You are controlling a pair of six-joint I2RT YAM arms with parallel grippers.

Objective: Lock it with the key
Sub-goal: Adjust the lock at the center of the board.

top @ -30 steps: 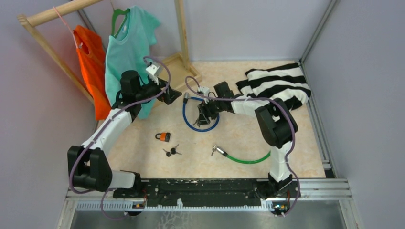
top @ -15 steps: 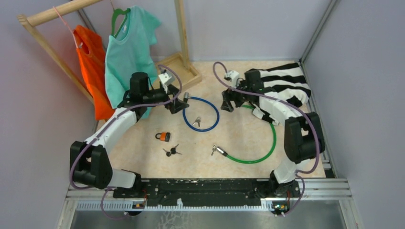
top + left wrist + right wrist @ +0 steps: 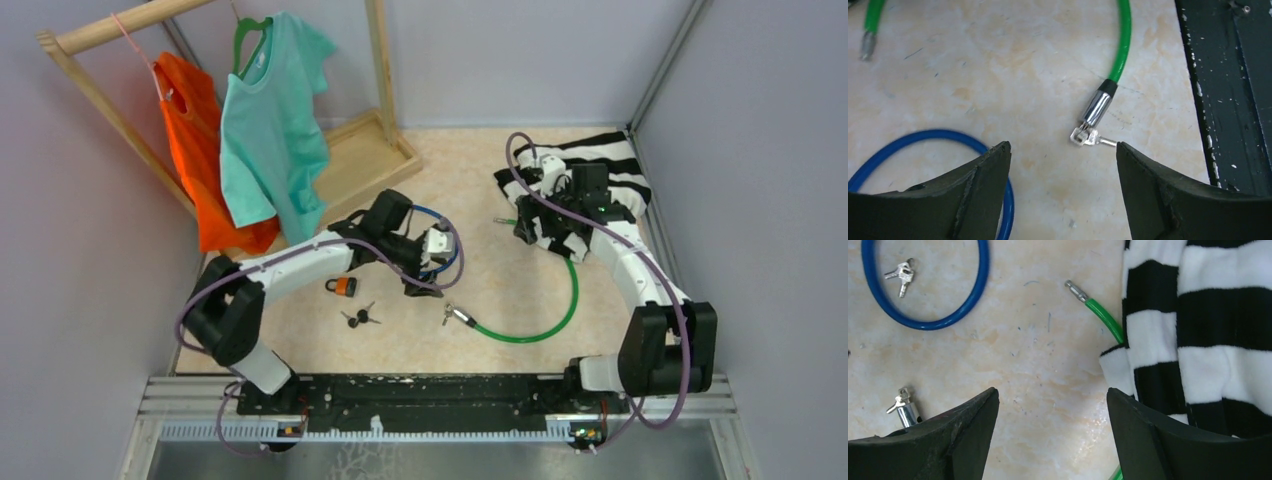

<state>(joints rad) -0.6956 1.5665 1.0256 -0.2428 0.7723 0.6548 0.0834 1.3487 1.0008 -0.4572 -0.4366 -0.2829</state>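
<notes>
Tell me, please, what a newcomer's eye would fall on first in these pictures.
Most likely the teal shirt and the orange shirt, hanging on the rack at the back left. Then the striped cloth at the back right, and the green cable curving over the table, its metal end just ahead of the open left tool.

The left arm [image 3: 310, 260] covers most of the blue cable [image 3: 428, 212] in the top view. The green cable [image 3: 1104, 319] runs under the striped cloth [image 3: 1208, 315], a stretch of it hidden.
</notes>
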